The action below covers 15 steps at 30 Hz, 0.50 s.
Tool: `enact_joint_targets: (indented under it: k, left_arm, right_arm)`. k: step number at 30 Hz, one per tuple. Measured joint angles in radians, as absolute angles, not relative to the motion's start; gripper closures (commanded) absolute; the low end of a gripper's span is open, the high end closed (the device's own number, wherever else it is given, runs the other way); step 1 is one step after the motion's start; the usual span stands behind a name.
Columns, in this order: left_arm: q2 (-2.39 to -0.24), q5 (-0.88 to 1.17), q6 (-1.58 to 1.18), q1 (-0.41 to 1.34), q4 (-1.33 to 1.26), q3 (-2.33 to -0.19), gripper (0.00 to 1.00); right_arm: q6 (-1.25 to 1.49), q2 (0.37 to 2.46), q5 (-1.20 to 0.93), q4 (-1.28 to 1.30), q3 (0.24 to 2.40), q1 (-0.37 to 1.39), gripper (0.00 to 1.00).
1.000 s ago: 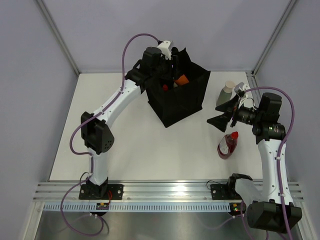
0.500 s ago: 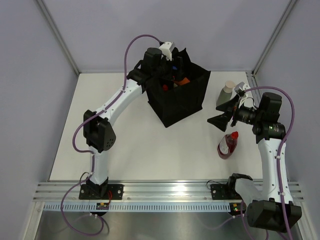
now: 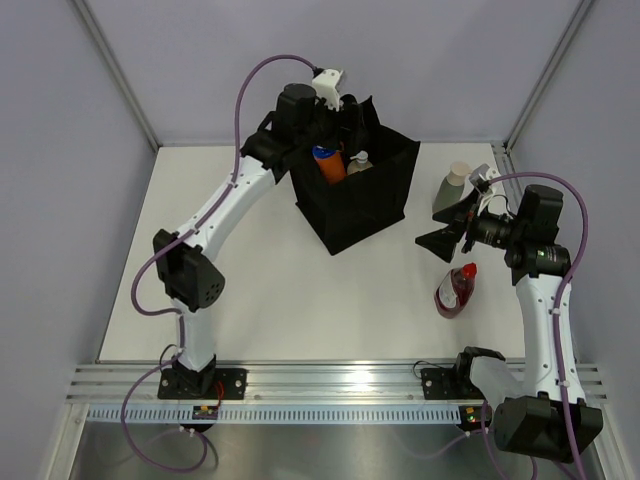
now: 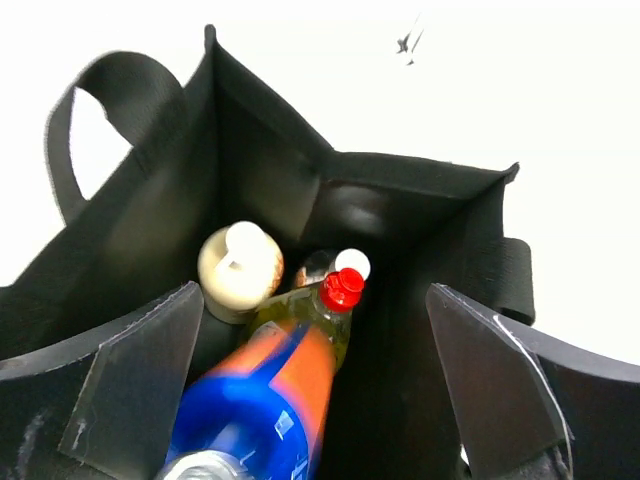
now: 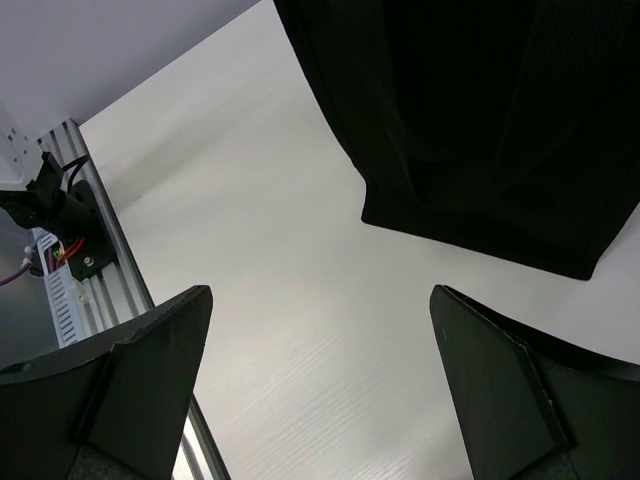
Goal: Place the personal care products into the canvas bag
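**Left jaws above the canvas bag (image 3: 360, 205); right jaws low over the desk (image 3: 250, 290).**
Both pairs of jaws stood wide apart, gripping nothing. The yellow bottle (image 4: 285, 375) leaned inside the bag beside the cream bottle (image 4: 240, 265) — the dark red bottle (image 3: 456, 288) and the grey-green bottle (image 3: 452, 186) were on the desk near the right jaws.

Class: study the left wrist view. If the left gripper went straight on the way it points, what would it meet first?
Most likely the orange bottle with the blue top, leaning inside the canvas bag directly ahead of the open left gripper. How far off is unclear.
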<state>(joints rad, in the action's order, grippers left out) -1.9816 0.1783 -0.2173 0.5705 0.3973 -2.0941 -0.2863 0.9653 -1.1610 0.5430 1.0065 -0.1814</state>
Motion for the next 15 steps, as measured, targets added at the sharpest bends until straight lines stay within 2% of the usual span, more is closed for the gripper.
enact_joint_targets:
  k: [9,15]
  left_arm:
    - [-1.839,0.154,-0.177,0.549,0.423,-2.080,0.01]
    - [-1.833,0.186,-0.178,0.537,0.421,-2.054,0.01]
  right_arm:
    - [-0.290,0.978,-1.161,0.543,1.005,-0.194,0.00]
    - [-0.290,0.990,-1.161,0.543,1.003,-0.205,0.00]
